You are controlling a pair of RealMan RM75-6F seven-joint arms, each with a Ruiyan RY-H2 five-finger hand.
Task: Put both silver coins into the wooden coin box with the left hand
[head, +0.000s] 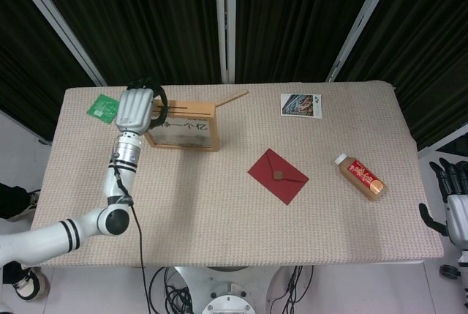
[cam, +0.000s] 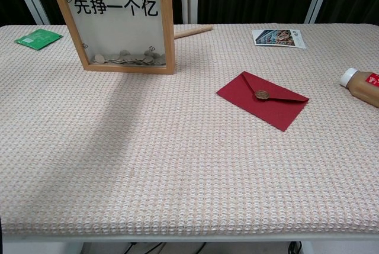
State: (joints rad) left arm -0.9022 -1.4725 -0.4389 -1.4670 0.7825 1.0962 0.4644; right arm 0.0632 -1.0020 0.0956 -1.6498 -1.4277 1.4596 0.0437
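The wooden coin box (head: 188,133) stands upright at the back left of the table, and its glass front (cam: 118,23) carries printed writing. Several silver coins (cam: 127,58) lie heaped at the bottom inside it. My left hand (head: 135,109) hovers over the box's left end, back of the hand toward the head camera, fingers pointing at the top edge. Whether it holds a coin is hidden. The chest view does not show this hand. No loose coin shows on the cloth. My right hand (head: 452,208) hangs off the table's right edge, fingers apart and holding nothing.
A green packet (head: 102,107) lies left of the box. A wooden stick (head: 232,98) lies behind the box's right end. A red envelope (head: 278,176) sits mid-table, a bottle (head: 360,176) lies on its side to the right, and a photo card (head: 300,105) is at the back.
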